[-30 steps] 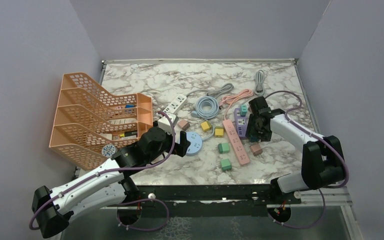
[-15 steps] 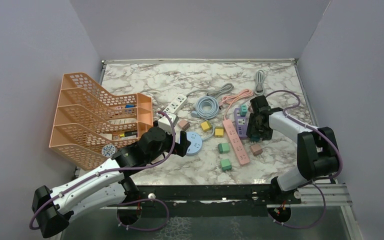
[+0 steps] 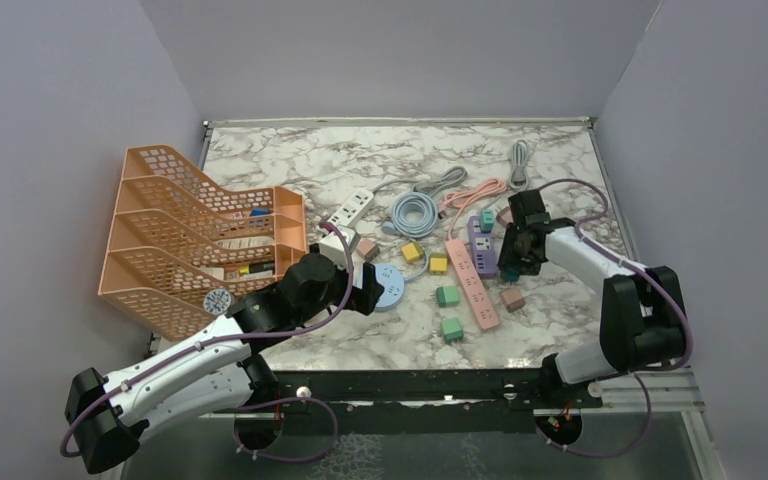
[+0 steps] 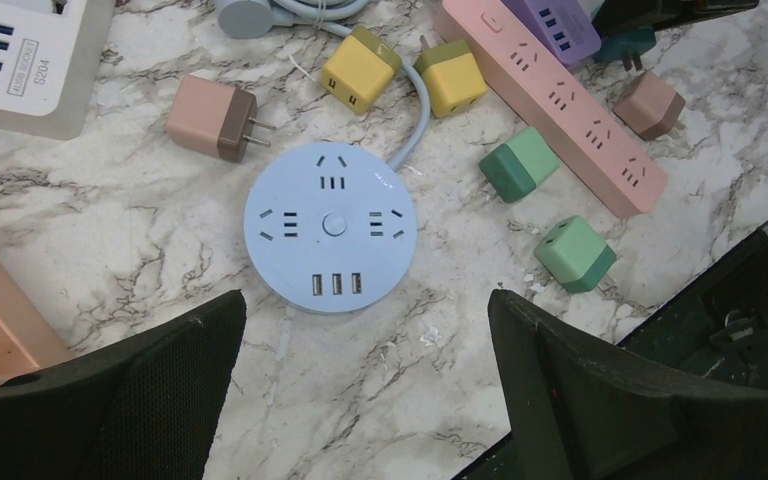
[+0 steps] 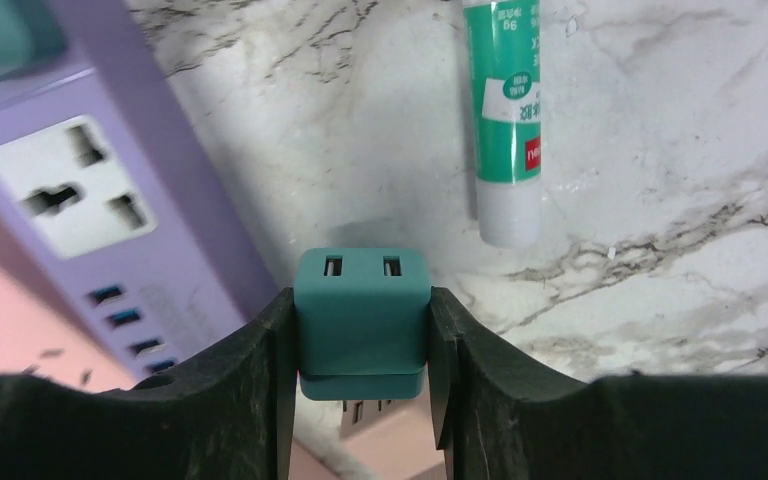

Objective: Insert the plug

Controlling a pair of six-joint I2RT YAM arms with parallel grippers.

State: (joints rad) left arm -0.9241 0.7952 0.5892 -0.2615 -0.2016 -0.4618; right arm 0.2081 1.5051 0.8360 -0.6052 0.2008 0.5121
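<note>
My right gripper is shut on a teal plug, one finger against each side. The plug's two USB ports face the camera and its metal prongs point away underneath. It is held just right of the purple power strip, whose universal socket is free. In the top view the right gripper sits between the purple strip and a brown-pink adapter. My left gripper is open and hangs over the marble just left of the round blue socket hub, holding nothing.
A green-and-white glue stick lies right of the teal plug. A long pink strip, green and yellow cube adapters, a white strip and coiled cables crowd the middle. An orange file rack stands left.
The right gripper's jaws have closed onto the teal plug, and its wrist has shifted slightly right. The left arm has not moved.
</note>
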